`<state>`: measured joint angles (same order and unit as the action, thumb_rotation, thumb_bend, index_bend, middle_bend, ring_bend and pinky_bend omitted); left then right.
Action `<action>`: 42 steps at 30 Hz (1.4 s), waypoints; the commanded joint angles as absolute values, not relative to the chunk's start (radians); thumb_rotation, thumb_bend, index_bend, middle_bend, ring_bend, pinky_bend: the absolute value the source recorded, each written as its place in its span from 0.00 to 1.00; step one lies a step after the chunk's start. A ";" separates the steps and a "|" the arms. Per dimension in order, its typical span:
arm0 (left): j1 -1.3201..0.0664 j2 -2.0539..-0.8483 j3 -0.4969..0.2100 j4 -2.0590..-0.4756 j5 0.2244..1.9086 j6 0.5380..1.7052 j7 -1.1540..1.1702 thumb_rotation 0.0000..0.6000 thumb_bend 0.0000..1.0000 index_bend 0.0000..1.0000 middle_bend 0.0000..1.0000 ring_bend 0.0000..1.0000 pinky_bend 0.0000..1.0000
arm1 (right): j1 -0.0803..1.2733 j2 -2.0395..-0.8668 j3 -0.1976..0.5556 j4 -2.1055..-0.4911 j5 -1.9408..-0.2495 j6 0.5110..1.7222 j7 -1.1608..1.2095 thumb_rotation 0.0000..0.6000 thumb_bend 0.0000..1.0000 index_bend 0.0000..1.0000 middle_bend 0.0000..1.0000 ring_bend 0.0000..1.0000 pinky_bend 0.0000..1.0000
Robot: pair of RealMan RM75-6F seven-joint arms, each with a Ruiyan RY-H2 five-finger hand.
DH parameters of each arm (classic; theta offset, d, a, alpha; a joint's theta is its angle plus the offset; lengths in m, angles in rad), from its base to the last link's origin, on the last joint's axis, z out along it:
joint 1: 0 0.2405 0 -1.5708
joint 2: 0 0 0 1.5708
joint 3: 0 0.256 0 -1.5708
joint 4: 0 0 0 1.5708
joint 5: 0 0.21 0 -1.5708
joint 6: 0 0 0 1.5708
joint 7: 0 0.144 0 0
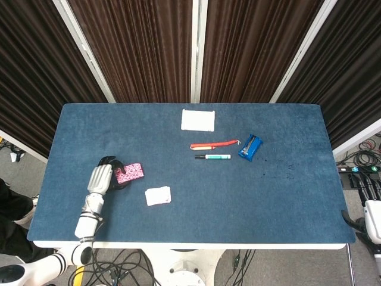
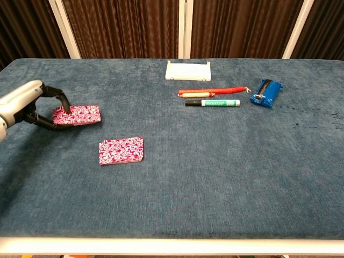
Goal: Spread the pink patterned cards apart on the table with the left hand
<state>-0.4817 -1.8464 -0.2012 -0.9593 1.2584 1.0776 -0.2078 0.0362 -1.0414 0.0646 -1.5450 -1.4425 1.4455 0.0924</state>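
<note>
Two stacks of pink patterned cards on the blue worktop (image 2: 177, 177). One stack (image 2: 121, 150) lies flat near the front edge; the other stack (image 2: 77, 115) is pinched in the left hand (image 2: 24, 106), up and to the left, well apart from the first. Farther back: white tray (image 2: 187, 70), red tool (image 2: 210, 92), green marker (image 2: 213, 102), blue packet (image 2: 265, 93). Right hand beside the table at the right.
</note>
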 commanded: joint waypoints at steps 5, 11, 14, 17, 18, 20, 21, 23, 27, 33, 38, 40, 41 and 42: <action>-0.465 -1.888 -0.177 -0.851 1.260 1.036 -0.293 1.00 0.23 0.54 0.44 0.14 0.11 | 0.037 -1.043 0.064 -1.547 -1.442 1.443 0.088 1.00 0.21 0.00 0.00 0.00 0.00; -0.469 -1.902 -0.173 -0.823 1.278 1.040 -0.316 1.00 0.19 0.46 0.37 0.14 0.11 | 0.038 -1.045 0.064 -1.542 -1.441 1.440 0.091 1.00 0.21 0.00 0.00 0.00 0.00; -0.470 -1.908 -0.174 -0.811 1.285 1.045 -0.331 1.00 0.17 0.34 0.29 0.12 0.11 | 0.038 -1.044 0.064 -1.542 -1.441 1.440 0.093 1.00 0.21 0.00 0.00 0.00 0.00; -0.470 -1.909 -0.176 -0.808 1.295 1.057 -0.350 1.00 0.14 0.20 0.20 0.08 0.10 | 0.038 -1.043 0.065 -1.543 -1.442 1.442 0.094 1.00 0.21 0.00 0.00 0.00 0.00; -0.470 -1.909 -0.177 -0.809 1.298 1.062 -0.354 1.00 0.13 0.17 0.18 0.07 0.10 | 0.037 -1.042 0.065 -1.543 -1.442 1.443 0.094 1.00 0.21 0.00 0.00 0.00 0.00; -0.467 -1.905 -0.178 -0.815 1.305 1.078 -0.359 1.00 0.12 0.15 0.17 0.06 0.10 | 0.036 -1.042 0.065 -1.543 -1.443 1.446 0.096 1.00 0.21 0.00 0.00 0.00 0.00; -0.466 -1.902 -0.179 -0.822 1.308 1.086 -0.360 1.00 0.12 0.14 0.17 0.06 0.10 | 0.036 -1.042 0.066 -1.543 -1.443 1.446 0.096 1.00 0.21 0.00 0.00 0.00 0.00; -0.462 -1.889 -0.179 -0.845 1.316 1.104 -0.355 1.00 0.12 0.14 0.17 0.06 0.10 | 0.036 -1.042 0.066 -1.542 -1.443 1.447 0.097 1.00 0.21 0.00 0.00 0.00 0.00; -0.452 -1.845 -0.180 -0.934 1.332 1.146 -0.324 1.00 0.12 0.14 0.18 0.06 0.10 | 0.036 -1.041 0.068 -1.542 -1.443 1.449 0.100 1.00 0.21 0.00 0.00 0.00 0.00; -0.447 -1.757 -0.148 -1.180 1.373 1.177 -0.188 1.00 0.12 0.14 0.25 0.06 0.10 | 0.038 -1.044 0.069 -1.537 -1.443 1.447 0.110 1.00 0.21 0.00 0.00 0.00 0.00; -0.437 -1.728 -0.104 -1.372 1.354 1.149 -0.051 1.00 0.12 0.15 0.26 0.06 0.10 | 0.036 -1.040 0.071 -1.537 -1.445 1.455 0.117 1.00 0.21 0.00 0.00 0.00 0.00; -0.437 -1.739 -0.090 -1.407 1.340 1.138 0.013 1.00 0.12 0.15 0.26 0.06 0.10 | 0.034 -1.037 0.072 -1.536 -1.443 1.457 0.121 1.00 0.21 0.00 0.00 0.00 0.00; -0.438 -1.747 -0.086 -1.414 1.334 1.134 0.038 1.00 0.12 0.15 0.26 0.06 0.10 | 0.033 -1.036 0.073 -1.535 -1.442 1.457 0.123 1.00 0.21 0.00 0.00 0.00 0.00; -0.438 -1.757 -0.082 -1.417 1.329 1.134 0.059 1.00 0.12 0.15 0.27 0.06 0.10 | 0.033 -1.035 0.073 -1.534 -1.441 1.457 0.125 1.00 0.21 0.00 0.00 0.00 0.00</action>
